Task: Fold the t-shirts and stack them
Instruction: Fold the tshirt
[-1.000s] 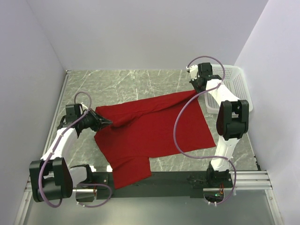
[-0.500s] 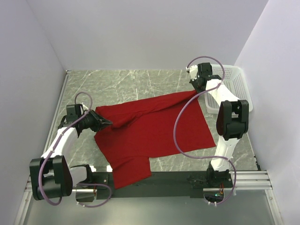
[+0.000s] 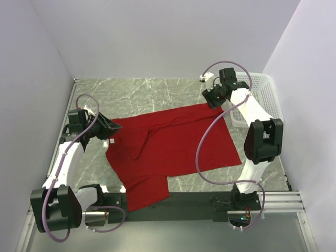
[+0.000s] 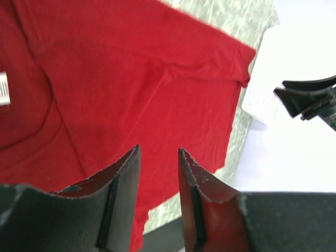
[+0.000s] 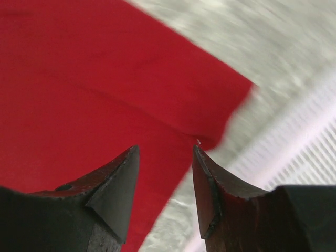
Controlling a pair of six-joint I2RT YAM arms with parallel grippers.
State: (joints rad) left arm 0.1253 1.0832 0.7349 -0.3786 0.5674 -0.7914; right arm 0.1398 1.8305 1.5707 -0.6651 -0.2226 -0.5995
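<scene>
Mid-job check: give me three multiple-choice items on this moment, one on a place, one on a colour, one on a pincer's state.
1. Where is the white basket? A far right; B near left; C centre.
2. What colour is the t-shirt? A blue; B deep red; C white.
3. How is the left pincer? A shut on cloth; B out of view; C open, empty.
1 A: it stands far right, past the shirt's corner.
2 B: the cloth is deep red.
3 C: its jaws stand apart, nothing between.
</scene>
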